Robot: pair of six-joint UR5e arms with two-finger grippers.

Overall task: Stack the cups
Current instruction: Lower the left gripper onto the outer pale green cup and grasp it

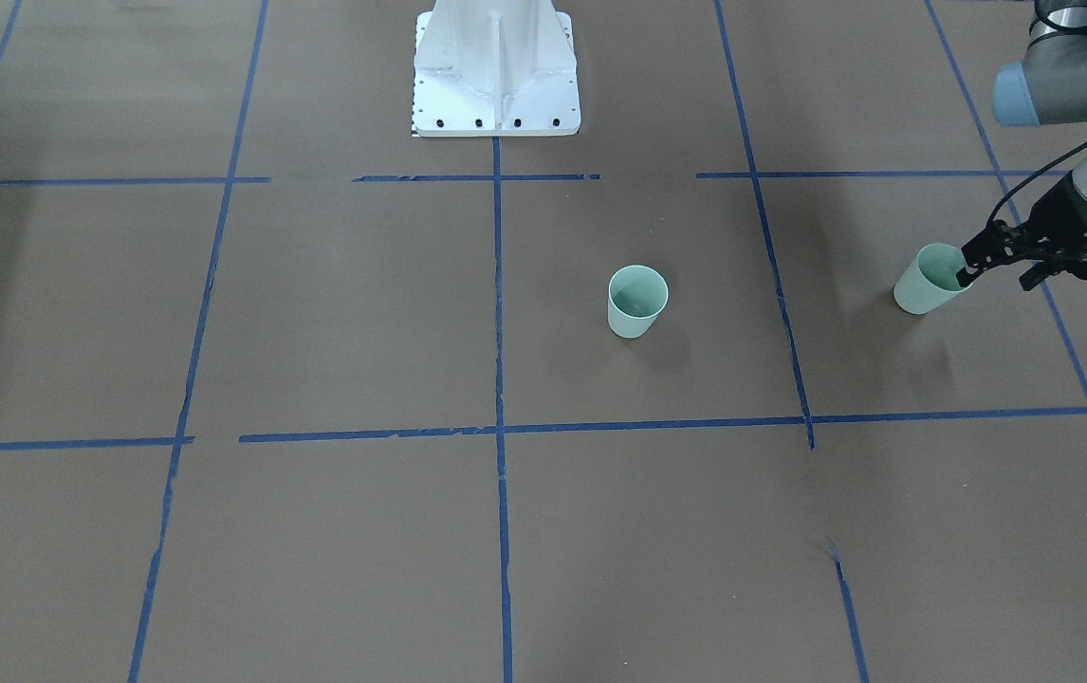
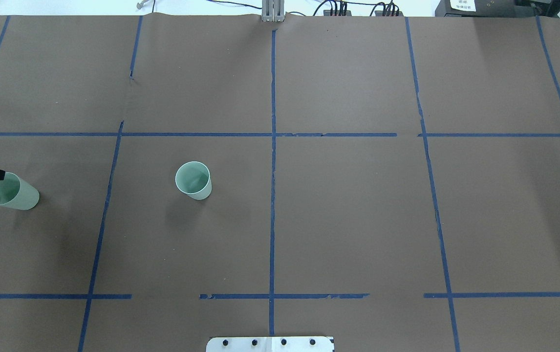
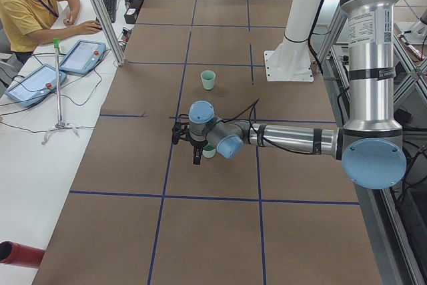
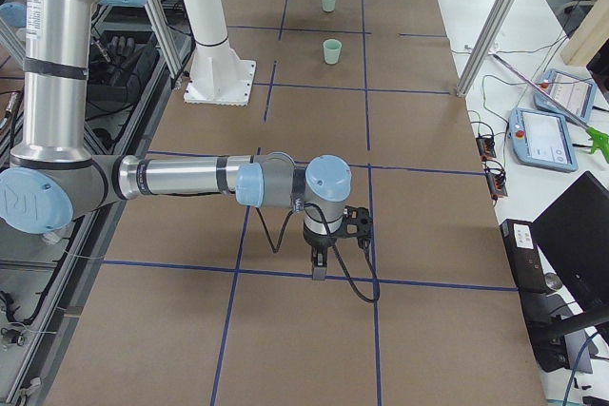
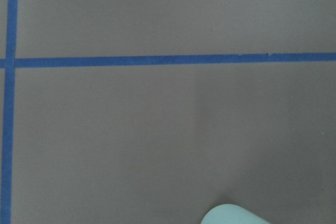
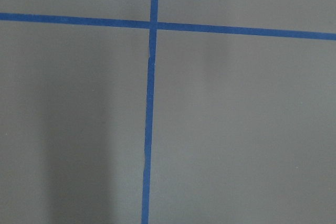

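Observation:
One mint-green cup (image 1: 636, 304) stands upright and alone near the table's middle; it also shows in the overhead view (image 2: 194, 181). The second cup (image 1: 925, 282) is at the table's left end, also in the overhead view (image 2: 12, 193). My left gripper (image 1: 995, 279) is at this cup. Its jaws stand apart: one fingertip (image 1: 965, 275) dips inside the rim, the other is outside, clear of the wall. The left wrist view shows only a bit of this cup (image 5: 233, 214) at its bottom edge. My right gripper (image 4: 322, 265) hangs over bare table far from both cups; I cannot tell its state.
Brown paper with blue tape lines (image 2: 272, 195) covers the table. The white robot base (image 1: 496, 71) stands at the table's back edge. An operator (image 3: 30, 5) sits at a side desk with tablets, off the table.

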